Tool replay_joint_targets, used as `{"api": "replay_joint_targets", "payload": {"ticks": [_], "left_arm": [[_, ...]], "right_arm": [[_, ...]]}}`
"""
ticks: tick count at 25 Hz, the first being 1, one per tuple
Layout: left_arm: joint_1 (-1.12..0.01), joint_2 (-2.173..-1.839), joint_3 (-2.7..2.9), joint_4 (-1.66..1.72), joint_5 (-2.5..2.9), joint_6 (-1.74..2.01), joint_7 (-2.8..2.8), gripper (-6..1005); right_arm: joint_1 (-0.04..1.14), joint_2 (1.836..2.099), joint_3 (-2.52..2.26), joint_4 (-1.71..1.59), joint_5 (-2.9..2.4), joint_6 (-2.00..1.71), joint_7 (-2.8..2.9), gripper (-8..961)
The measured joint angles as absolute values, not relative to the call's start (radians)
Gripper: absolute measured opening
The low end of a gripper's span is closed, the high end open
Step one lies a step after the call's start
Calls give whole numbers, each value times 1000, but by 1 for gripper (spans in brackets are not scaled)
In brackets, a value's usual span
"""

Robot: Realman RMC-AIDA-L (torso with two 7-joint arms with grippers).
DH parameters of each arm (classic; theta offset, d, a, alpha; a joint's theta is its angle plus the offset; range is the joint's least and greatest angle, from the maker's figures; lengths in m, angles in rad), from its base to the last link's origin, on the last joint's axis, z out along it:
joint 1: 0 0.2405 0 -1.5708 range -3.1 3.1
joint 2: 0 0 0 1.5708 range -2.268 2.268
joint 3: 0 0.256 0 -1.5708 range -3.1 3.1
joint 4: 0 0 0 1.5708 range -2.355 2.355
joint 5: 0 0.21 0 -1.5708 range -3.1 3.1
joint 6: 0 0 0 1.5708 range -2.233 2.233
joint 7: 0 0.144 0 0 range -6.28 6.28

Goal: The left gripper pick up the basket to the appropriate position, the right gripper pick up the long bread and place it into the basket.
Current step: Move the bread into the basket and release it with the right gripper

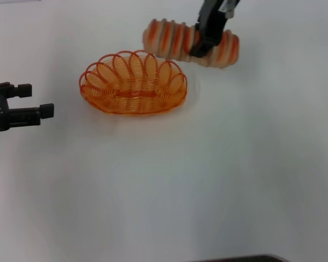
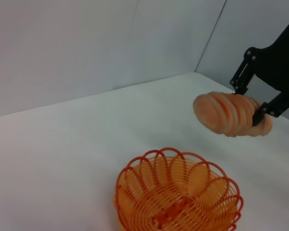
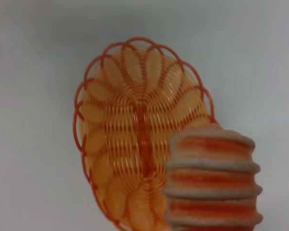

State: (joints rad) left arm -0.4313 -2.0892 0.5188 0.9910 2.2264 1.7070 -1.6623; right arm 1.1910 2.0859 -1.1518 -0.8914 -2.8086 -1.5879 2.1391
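The orange wire basket (image 1: 133,83) stands empty on the white table, left of centre; it also shows in the left wrist view (image 2: 178,195) and the right wrist view (image 3: 139,130). My right gripper (image 1: 205,41) is shut on the long bread (image 1: 175,41), a striped orange and cream loaf held in the air behind and right of the basket. The bread also shows in the left wrist view (image 2: 226,114) and the right wrist view (image 3: 212,178). My left gripper (image 1: 30,101) is open and empty at the left edge, apart from the basket.
The white table (image 1: 208,180) stretches wide in front of and to the right of the basket. A pale wall (image 2: 86,48) rises behind the table in the left wrist view.
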Motion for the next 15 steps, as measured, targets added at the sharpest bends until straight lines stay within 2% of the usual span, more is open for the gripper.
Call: {"api": "replay_joint_targets", "payload": {"ticks": [4,15], "left_arm": [[-426,-2090,517,991,2227,1706,-1665,876],[-426,-2094,516,989,2220,1704,-1668,875]], "right_arm": [[1203,2098,-1261,-887,-2751,-1523,2130,435],[1202,2100,-1345,-884,-2592,-1467,2130,372]]}}
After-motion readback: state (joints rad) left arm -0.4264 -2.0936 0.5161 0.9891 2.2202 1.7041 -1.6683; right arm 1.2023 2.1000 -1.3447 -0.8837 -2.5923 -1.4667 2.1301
